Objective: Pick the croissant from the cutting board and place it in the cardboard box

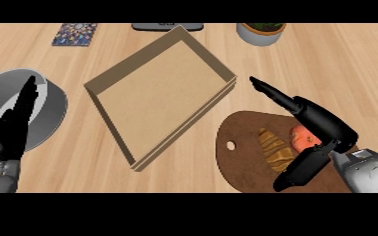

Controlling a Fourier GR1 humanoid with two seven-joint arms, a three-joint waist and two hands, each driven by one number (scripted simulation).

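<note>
A golden-brown croissant (275, 151) lies on the dark brown cutting board (240, 130) at the lower right, beside a red-orange fruit (301, 137). My right hand (319, 121) hovers over the board with fingers stretched toward the upper left and thumb pointing down past the croissant's near end; it is open and holds nothing. The shallow cardboard box (159, 92) sits in the middle, turned like a diamond, with nothing in it. My left hand (18, 117) rests open at the left edge, fingers up.
A grey pot stands at the left, partly behind my left hand. At the back stand a white pot with a plant (260, 33), a dark flat object (167, 26) and a patterned coaster (75, 34).
</note>
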